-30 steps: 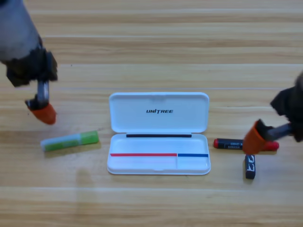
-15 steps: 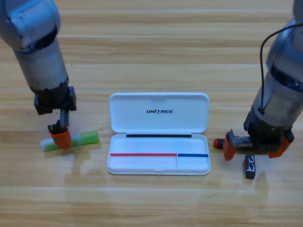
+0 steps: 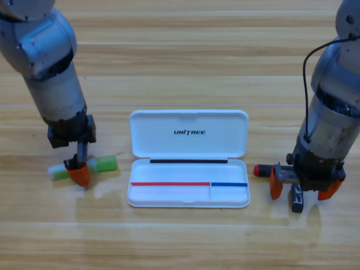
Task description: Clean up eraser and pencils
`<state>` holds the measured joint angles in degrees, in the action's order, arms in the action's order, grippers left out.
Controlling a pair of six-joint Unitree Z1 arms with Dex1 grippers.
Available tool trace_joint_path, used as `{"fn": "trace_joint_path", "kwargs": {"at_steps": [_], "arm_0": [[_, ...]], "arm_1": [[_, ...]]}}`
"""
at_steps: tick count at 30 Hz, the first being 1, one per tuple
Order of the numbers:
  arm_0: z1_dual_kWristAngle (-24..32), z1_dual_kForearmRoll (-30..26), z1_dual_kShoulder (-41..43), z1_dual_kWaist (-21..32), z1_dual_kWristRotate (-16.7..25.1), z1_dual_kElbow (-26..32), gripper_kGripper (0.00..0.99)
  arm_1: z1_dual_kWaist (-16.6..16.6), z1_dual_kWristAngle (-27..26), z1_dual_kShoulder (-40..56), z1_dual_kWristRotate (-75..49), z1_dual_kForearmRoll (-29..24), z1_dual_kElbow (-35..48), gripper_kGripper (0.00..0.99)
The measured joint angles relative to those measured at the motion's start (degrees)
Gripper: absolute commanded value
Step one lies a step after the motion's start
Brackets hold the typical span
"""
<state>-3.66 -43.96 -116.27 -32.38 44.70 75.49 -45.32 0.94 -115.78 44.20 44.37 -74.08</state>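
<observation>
Pencils and eraser are all seen out on the table [image 3: 180, 50], none of them in the white case [image 3: 188, 158], which lies open at the centre with its lid folded back. The left arm [image 3: 48, 67] is brought in from the upper left corner, the right arm [image 3: 334, 107] from the upper right. The left gripper [image 3: 78, 173] is pointed straight down onto the light green pencil [image 3: 101, 165], which lies flat just left of the case; only one orange jaw tip is shown, laid across the pencil's middle, so whether the jaws are wide, narrow or holding cannot be told. On the other side, the right gripper [image 3: 301, 189] is lowered over the black pencil [image 3: 264, 170]; its jaws are seen spread wide, one orange tip on each side of the eraser, and nothing is held. Only the red end and a short black stretch of that pencil are visible, just right of the case, the rest being hidden under the gripper. The eraser [image 3: 297, 198] lies between the jaw tips, just below the black pencil.
</observation>
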Motion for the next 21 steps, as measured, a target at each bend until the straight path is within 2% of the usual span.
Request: {"fn": "trace_joint_path", "kwargs": {"at_steps": [3, 5, 8, 10, 11, 15, 18, 21], "arm_0": [[0.02, 0.66, -0.01, 0.22, 0.0, -0.46, 0.917], [0.07, 0.71, -0.01, 0.49, 0.01, -0.47, 0.891], [0.3, 1.21, -0.01, 0.83, 0.01, -0.61, 0.844], [0.39, 1.56, -0.02, 1.01, 0.01, -1.01, 0.833], [0.39, 1.68, -0.02, 1.08, 0.01, -1.26, 0.828], [0.39, 1.71, -0.05, 1.32, 0.02, -1.73, 0.75], [0.39, 1.72, -0.28, 1.39, 0.07, -1.73, 0.667], [0.39, 1.72, -1.12, 1.42, 0.55, -1.73, 0.549]], "arm_1": [[0.01, -0.23, -1.26, 0.12, -0.45, 0.04, 0.79], [0.04, -0.29, -1.43, 0.21, -0.52, 0.03, 0.604], [0.31, -0.31, -1.43, 0.23, -0.63, 0.15, 0.23], [0.59, -0.48, -1.43, 0.23, -0.71, 0.21, 0.034], [0.82, -0.71, -1.43, 0.23, -0.74, 0.26, 0.0], [1.64, -1.38, -1.32, -1.11, -0.75, 0.64, 0.0], [2.05, -1.81, -1.19, -8.68, -0.57, 0.38, 0.0], [2.06, -1.3, -1.13, -25.71, 6.69, -4.38, 0.0]]}}
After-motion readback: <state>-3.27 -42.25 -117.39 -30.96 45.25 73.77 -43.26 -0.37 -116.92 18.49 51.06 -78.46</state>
